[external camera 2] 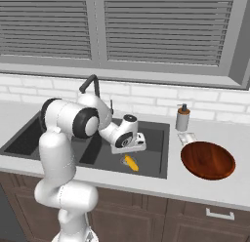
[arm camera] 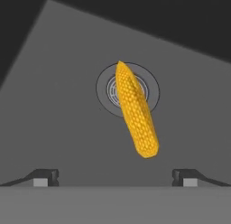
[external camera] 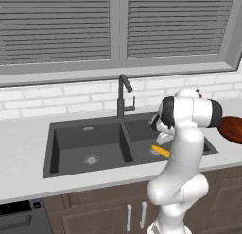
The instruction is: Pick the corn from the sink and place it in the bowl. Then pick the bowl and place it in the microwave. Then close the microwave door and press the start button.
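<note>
The arm (external camera: 182,148) hides part of the corn (external camera: 160,151) in the sink (external camera: 85,148); the picture's right edge cuts the bowl (external camera: 233,129).

pale grey stone-look counter (external camera 2: 146,185) carries a dark grey 2-basin sink (external camera: 71,150) with a tall black faucet (external camera: 124,94). slim yellow corn cob (arm camera: 136,111) lies across the right basin's round drain (arm camera: 151,90). shallow glossy reddish-brown bowl (external camera 2: 208,160) and grey soap dispenser (external camera 2: 182,118) sit on the counter right of the sink.

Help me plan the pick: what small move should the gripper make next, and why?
Probably lower straight down: the open gripper hangs above the slim yellow corn cob, which lies over the round drain of the dark grey sink, well below the fingertips and untouched.
</note>
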Tool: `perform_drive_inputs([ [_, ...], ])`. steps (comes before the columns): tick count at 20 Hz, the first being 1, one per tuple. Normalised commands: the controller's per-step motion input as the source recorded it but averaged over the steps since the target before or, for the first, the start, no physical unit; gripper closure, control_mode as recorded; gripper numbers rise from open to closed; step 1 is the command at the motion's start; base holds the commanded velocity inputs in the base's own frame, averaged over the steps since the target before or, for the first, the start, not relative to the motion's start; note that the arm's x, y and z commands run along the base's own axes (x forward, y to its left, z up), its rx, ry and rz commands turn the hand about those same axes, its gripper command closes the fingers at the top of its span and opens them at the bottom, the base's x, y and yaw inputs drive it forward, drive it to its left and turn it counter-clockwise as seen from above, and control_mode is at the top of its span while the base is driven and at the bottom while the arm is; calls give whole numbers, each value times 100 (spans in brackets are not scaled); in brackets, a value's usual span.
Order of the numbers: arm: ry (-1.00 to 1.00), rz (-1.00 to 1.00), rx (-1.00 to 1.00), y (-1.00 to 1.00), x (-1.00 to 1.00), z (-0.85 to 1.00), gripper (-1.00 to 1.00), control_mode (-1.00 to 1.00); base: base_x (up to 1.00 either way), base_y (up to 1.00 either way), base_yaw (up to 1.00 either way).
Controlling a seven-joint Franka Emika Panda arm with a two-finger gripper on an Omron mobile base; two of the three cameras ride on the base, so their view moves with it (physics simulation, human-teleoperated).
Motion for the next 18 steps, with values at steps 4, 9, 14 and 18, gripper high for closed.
perform_drive_inputs([
  [4,0,2,0,-1,42,-14,-100,-100,0,0,0],
  [9,0,4,0,-9,40,-19,-100,-100,0,0,0],
  [14,0,5,0,-9,37,-26,-100,-100,0,0,0],
  [18,0,3,0,-5,10,-25,-100,-100,0,0,0],
])
